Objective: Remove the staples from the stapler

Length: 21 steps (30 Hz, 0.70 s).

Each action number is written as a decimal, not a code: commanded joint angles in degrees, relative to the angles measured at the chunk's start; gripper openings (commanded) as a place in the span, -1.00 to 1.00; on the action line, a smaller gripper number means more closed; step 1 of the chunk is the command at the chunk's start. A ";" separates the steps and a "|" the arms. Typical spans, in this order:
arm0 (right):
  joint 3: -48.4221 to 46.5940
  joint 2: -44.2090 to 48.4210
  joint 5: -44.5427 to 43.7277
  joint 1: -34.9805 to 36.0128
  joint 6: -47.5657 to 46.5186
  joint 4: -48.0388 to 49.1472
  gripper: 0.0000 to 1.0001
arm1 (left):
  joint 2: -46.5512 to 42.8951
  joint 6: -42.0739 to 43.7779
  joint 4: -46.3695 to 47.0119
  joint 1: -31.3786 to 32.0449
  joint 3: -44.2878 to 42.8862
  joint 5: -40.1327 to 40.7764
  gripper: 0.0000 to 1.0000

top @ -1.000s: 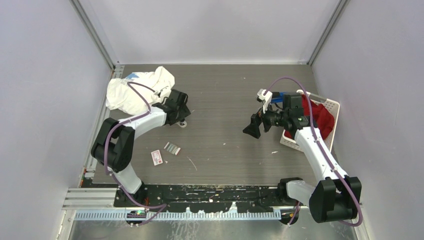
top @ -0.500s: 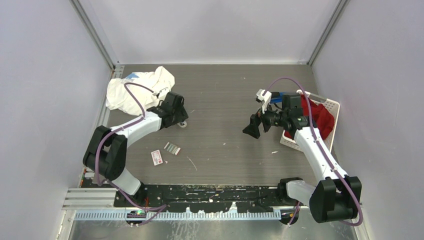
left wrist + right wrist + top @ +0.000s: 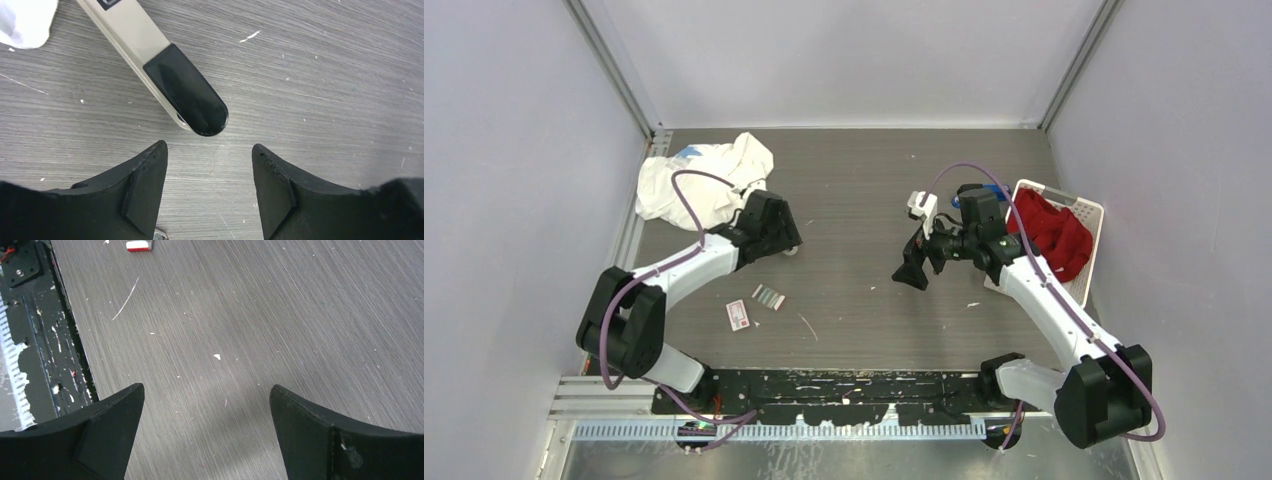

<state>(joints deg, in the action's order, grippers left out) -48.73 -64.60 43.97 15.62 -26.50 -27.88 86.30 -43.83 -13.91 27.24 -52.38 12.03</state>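
My left pincer (image 3: 209, 150) stood partly open and empty, the beige stapler (image 3: 165, 75) with a black rounded nose lying just ahead of its tips. Closing off-centre, I might have shoved it away.
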 commanded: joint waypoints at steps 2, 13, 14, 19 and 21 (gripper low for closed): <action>-1.26 -0.30 -0.96 0.00 -1.60 1.49 1.00 | -3.72 4.14 5.97 -0.33 2.28 -5.39 0.27; -1.47 -0.38 2.25 -5.48 -1.24 1.09 1.00 | -6.28 8.82 7.56 -0.33 3.63 -11.42 0.27; -1.56 -0.33 2.46 -5.64 -1.20 1.01 1.00 | -6.00 9.07 7.36 -0.35 3.41 -11.99 0.26; -2.02 -0.09 3.08 -5.87 0.00 0.99 0.99 | -5.98 10.04 7.39 -0.33 3.87 -14.79 0.21; -2.18 0.16 4.70 -5.91 0.59 0.86 0.99 | -6.50 10.48 6.54 -0.33 3.86 -14.70 0.21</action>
<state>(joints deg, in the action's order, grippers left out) -48.73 -65.91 45.06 9.89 -27.22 -28.29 81.52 -35.48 -9.58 27.24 -47.51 -0.25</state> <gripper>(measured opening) 0.998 0.608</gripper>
